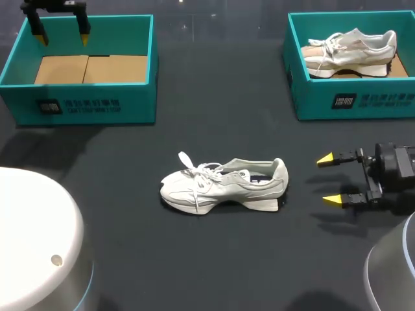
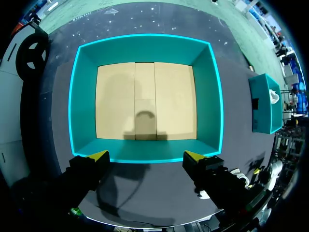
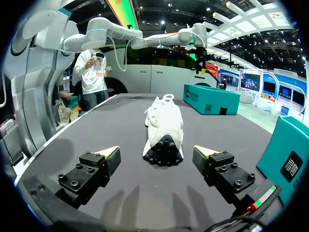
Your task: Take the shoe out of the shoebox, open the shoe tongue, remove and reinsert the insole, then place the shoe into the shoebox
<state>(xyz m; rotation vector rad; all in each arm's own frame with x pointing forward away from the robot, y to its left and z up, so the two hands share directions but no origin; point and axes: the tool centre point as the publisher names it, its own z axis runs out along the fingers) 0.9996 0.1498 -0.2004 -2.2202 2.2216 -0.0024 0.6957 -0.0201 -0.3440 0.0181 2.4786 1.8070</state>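
A white sneaker (image 1: pixel 224 184) stands upright mid-table, toe to the left, heel to the right. My right gripper (image 1: pixel 333 179) is open just right of the heel, not touching; in the right wrist view the sneaker's black sole heel (image 3: pixel 163 145) lies ahead of the right gripper (image 3: pixel 157 151), between the lines of its open fingers. My left gripper (image 1: pixel 63 34) hangs open above the empty teal shoebox (image 1: pixel 84 107) at the back left. From the left wrist the shoebox (image 2: pixel 145 48) shows a bare cardboard floor below the left gripper (image 2: pixel 146 154).
A second teal shoebox (image 1: pixel 353 100) at the back right holds another white sneaker (image 1: pixel 350 52); it shows as a teal box (image 3: pixel 289 154) beside my right gripper. The first shoebox (image 3: pixel 211 99) stands far ahead. White robot bases sit at the front corners (image 1: pixel 32 240).
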